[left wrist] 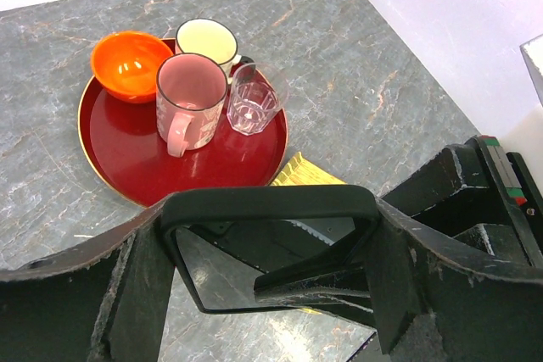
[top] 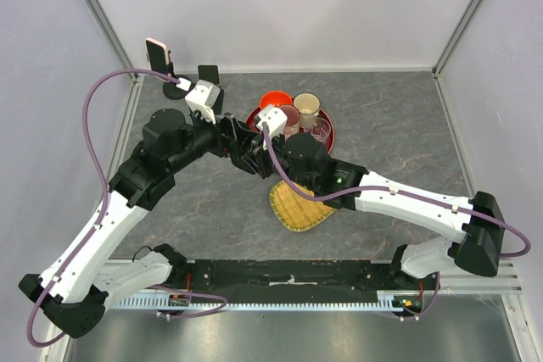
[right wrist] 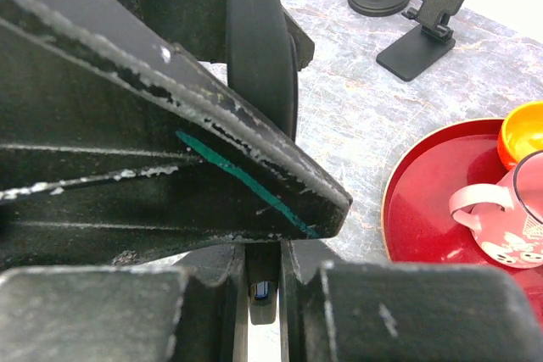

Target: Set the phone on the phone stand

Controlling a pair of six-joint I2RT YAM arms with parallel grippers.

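Observation:
A black phone [left wrist: 271,203] is held in mid-air between both grippers above the table's middle. My left gripper [left wrist: 271,294] is shut across the phone's width, one finger on each long edge. My right gripper [right wrist: 263,294] is shut on the phone's flat faces; in the right wrist view the phone [right wrist: 262,281] stands edge-on between its fingers, port end showing. In the top view the two grippers meet, left [top: 236,136] and right [top: 253,156]. The empty black phone stand [top: 209,76] is at the back left and also shows in the right wrist view [right wrist: 428,14].
A red tray [top: 333,130] behind the grippers holds an orange bowl [top: 274,101], a pink mug [left wrist: 191,95], a cream cup [left wrist: 206,40] and a clear glass [left wrist: 252,99]. A yellow woven mat [top: 297,207] lies in front. A pole stand [top: 172,89] carries a pink phone [top: 157,53].

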